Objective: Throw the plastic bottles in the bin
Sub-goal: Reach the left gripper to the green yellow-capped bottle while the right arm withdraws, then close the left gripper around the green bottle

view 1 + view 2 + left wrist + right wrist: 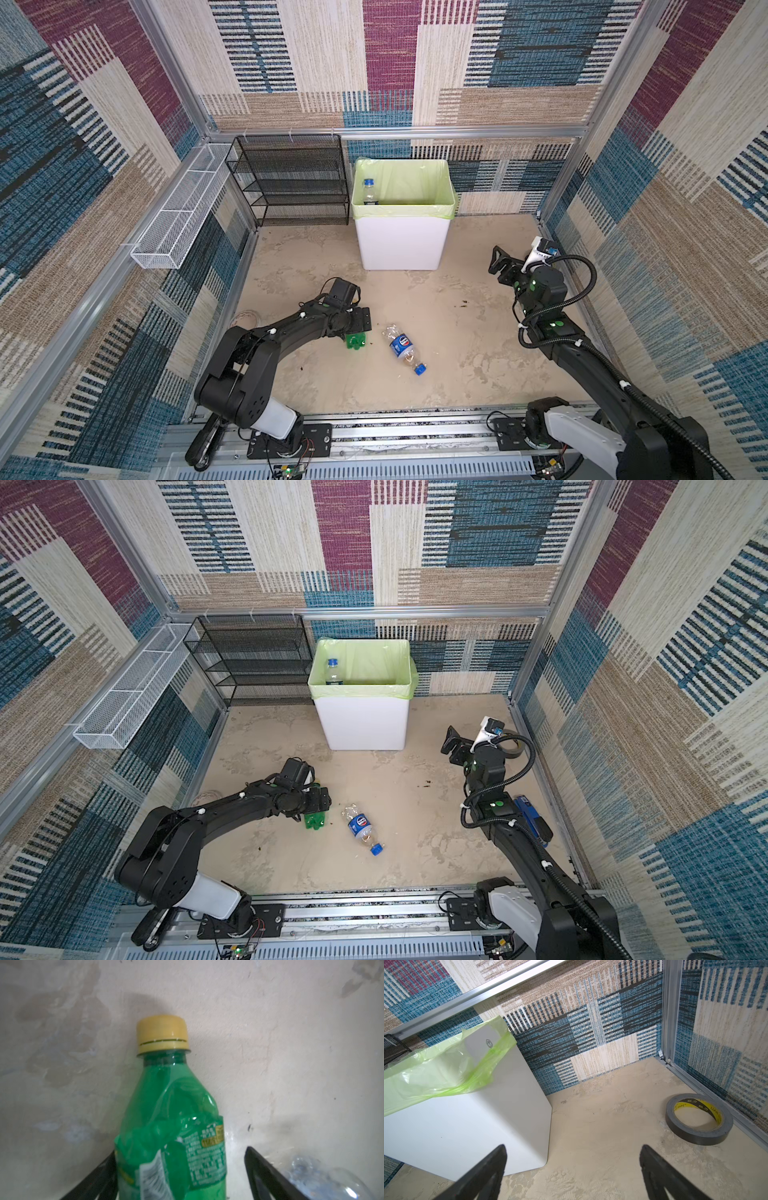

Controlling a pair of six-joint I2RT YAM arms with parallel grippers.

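At the left tool [180, 1151]: released, jaws spread to either side of a crumpled green plastic bottle [172, 1115]. One finger [101, 1172] against the label, a clear gap between the bottle and the opposite finger, no squeeze visible. Yellow cap [163, 1033] out past the fingertips, its shadow on the beige desk [291, 1053] right behind. In both top views, the green plastic bottle [355, 340] [313, 820] on the desk left of centre, mostly hidden under the left wrist.

Near it on the right, not touching: a clear Pepsi bottle [402, 348] [362, 827] flat on its side, blue label, blue cap toward the near edge. Its crumpled clear end also in the left wrist view [324, 1180].

At the back of the desk, by the wall: the white bin [401, 245] [361, 725], pale green liner folded over the rim. Inside, at its left wall, upright: one clear bottle with a blue cap [369, 192] [333, 672].

At the right tool [573, 1147]: released, jaws wide, nothing between them, above the desk to the right of the bin [467, 1126], clear of it. Grey tape roll [698, 1119] flat on the desk by the right wall.

Left of the bin: black mesh shelf rack [291, 178]. On the left wall rail: white wire basket [178, 216].
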